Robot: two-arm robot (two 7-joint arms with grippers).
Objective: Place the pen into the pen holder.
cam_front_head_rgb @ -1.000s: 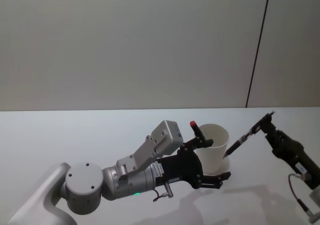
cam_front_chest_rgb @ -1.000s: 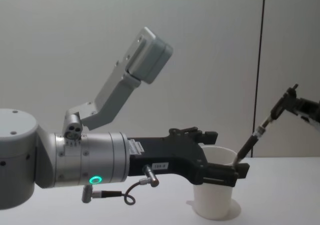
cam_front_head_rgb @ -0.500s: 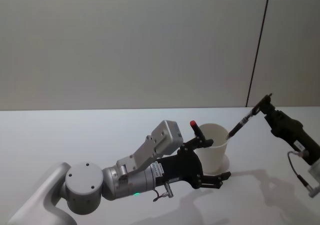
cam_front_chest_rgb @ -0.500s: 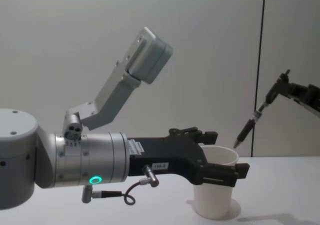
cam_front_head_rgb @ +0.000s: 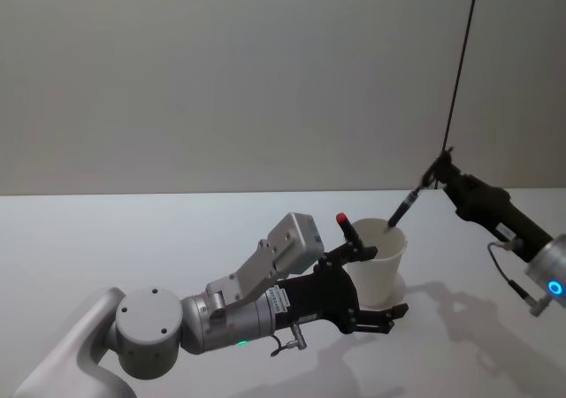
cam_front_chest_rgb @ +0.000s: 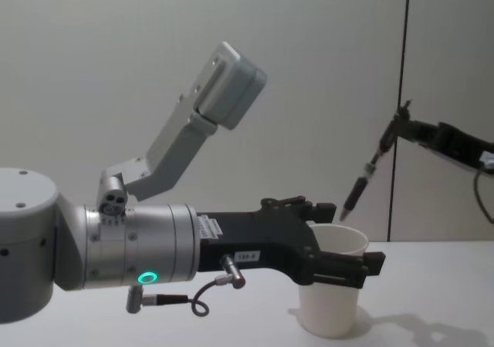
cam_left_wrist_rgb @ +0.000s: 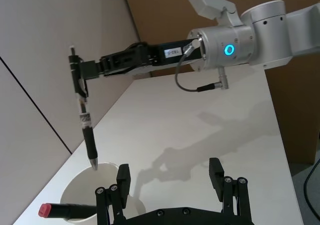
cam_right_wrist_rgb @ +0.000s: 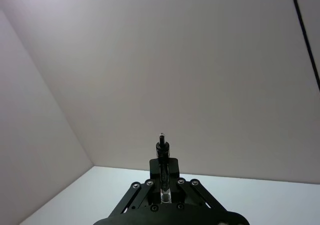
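Observation:
The pen [cam_front_head_rgb: 409, 202] is black and slim, and my right gripper [cam_front_head_rgb: 439, 170] is shut on its upper end. It hangs tilted, its tip just above the far rim of the pen holder [cam_front_head_rgb: 385, 249], a white paper cup. In the chest view the pen [cam_front_chest_rgb: 363, 179] points down at the cup [cam_front_chest_rgb: 330, 308] from the upper right. My left gripper [cam_front_head_rgb: 378, 283] is open at the cup, one finger at its rim and one in front of it. The left wrist view shows the pen [cam_left_wrist_rgb: 86, 127] tip over the cup's mouth [cam_left_wrist_rgb: 75, 192].
Another black pen with a red cap [cam_left_wrist_rgb: 50, 210] leans inside the cup, its red end [cam_front_head_rgb: 341, 219] sticking out at the left rim. The white table [cam_front_head_rgb: 133, 239] stretches out to the left. A grey wall with a dark vertical seam [cam_front_head_rgb: 460, 71] stands behind.
My right gripper has risen and moved left with the pen. The pen's tip went from beside the cup's right wall to above its rim. The left arm has not moved.

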